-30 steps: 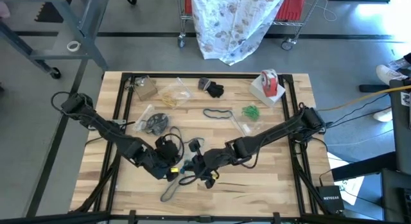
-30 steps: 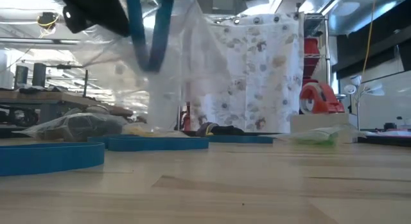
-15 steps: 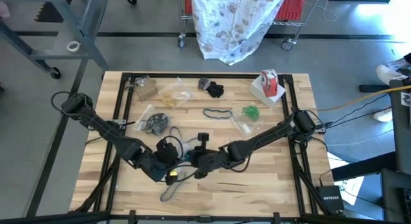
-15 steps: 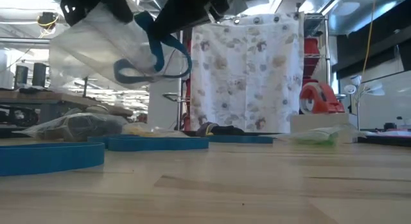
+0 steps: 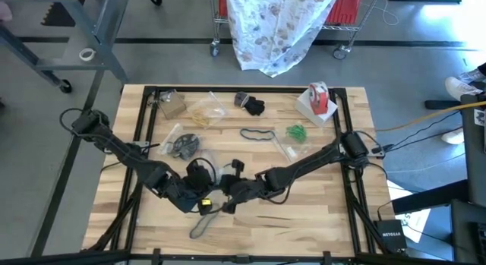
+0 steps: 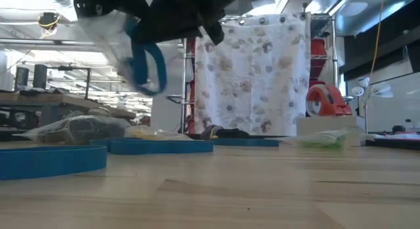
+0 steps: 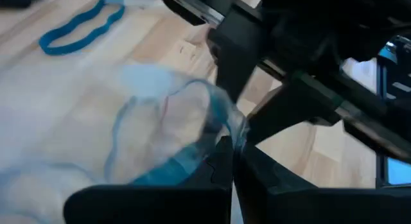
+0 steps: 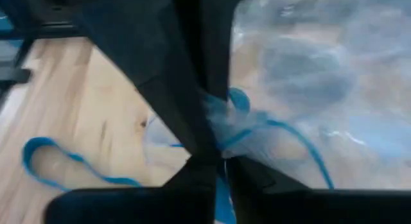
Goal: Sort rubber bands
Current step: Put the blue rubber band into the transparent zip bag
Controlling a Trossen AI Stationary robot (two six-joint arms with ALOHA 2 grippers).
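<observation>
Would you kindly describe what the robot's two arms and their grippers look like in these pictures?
Both arms are dark, slim and jointed, with black cables looping beside them down to the table edge. The left gripper and right gripper are black, each with two narrow, flat, tapering fingers. A small yellow marking sits by the left gripper's wrist.

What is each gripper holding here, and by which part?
Left gripper pinches the clear plastic bag at its rim. Right gripper meets bag and teal-blue rubber band; its grip cannot be told.
</observation>
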